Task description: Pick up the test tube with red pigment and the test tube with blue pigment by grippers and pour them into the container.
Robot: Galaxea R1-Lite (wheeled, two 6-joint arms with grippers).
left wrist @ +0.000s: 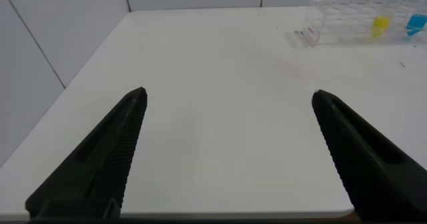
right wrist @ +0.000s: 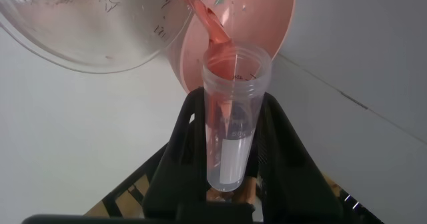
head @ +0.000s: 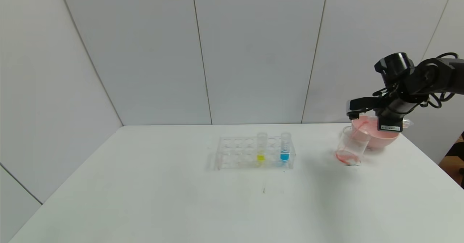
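One clear red tube (right wrist: 230, 111) tipped, streaming red liquid into beaker (head: 351, 146), R gripper (right wrist: 230, 151) clamped on it, L gripper (left wrist: 227, 151) fingers apart.

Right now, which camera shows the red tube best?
The right wrist view: the red tube fills it, clamped in the right pincer, its red liquid streaming into the beaker. The head view shows only a sliver; the left wrist view shows none.
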